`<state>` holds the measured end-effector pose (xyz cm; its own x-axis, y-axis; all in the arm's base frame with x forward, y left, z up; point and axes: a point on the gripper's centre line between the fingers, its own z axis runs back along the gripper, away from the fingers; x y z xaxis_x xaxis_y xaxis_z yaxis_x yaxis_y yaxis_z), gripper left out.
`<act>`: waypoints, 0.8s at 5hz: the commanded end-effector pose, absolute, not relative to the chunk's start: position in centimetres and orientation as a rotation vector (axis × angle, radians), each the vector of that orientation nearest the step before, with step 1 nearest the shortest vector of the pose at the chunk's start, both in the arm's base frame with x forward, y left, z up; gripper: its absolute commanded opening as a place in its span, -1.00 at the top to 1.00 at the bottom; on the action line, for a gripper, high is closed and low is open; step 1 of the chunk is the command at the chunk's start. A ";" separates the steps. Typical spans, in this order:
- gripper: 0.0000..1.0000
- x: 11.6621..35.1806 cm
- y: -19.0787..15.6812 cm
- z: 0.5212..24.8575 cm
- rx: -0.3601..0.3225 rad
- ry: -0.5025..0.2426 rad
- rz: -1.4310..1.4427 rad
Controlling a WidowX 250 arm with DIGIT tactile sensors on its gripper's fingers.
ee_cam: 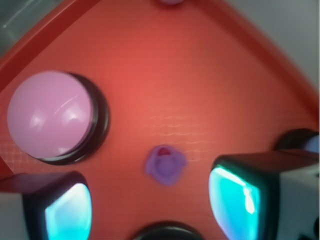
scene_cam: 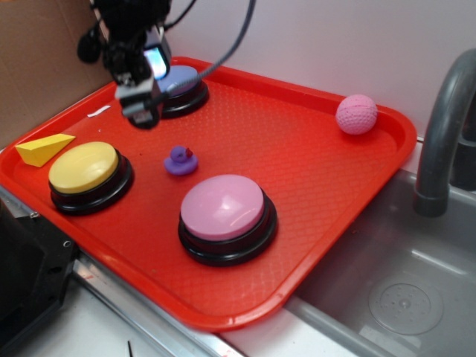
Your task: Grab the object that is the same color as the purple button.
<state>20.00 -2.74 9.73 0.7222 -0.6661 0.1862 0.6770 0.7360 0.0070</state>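
Observation:
A tiny purple toy duck [scene_cam: 181, 160] with a red-orange beak sits on the red tray [scene_cam: 297, 149], between the yellow and pink buttons. In the wrist view the duck [ee_cam: 166, 165] lies below and between my two fingers, a little ahead of them. My gripper [scene_cam: 141, 111] hovers above the tray, up and left of the duck, open and empty. In the wrist view my gripper [ee_cam: 150, 210] shows teal pads [ee_cam: 235, 200] spread wide. The purple button [scene_cam: 181, 85] on its black base sits at the tray's back, partly hidden behind my gripper.
A large pink-domed button [scene_cam: 225, 216] stands at the front of the tray and shows in the wrist view [ee_cam: 50, 117]. A yellow-domed button [scene_cam: 85, 175] and a yellow wedge [scene_cam: 43, 149] are at the left. A pink textured ball [scene_cam: 356, 114] is at the back right. A grey sink [scene_cam: 401, 290] with a faucet [scene_cam: 442, 126] lies to the right.

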 end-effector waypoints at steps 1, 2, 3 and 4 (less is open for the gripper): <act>-1.00 20.3 -3.7 7.9 -0.020 -0.171 -0.729; -1.00 21.0 -3.5 7.0 0.008 -0.158 -0.740; -1.00 22.1 -3.7 5.6 0.008 -0.141 -0.763; -1.00 22.8 -4.0 4.0 -0.002 -0.133 -0.786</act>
<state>21.80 -2.62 2.74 0.7145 -0.6943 0.0859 0.6959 0.7180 0.0149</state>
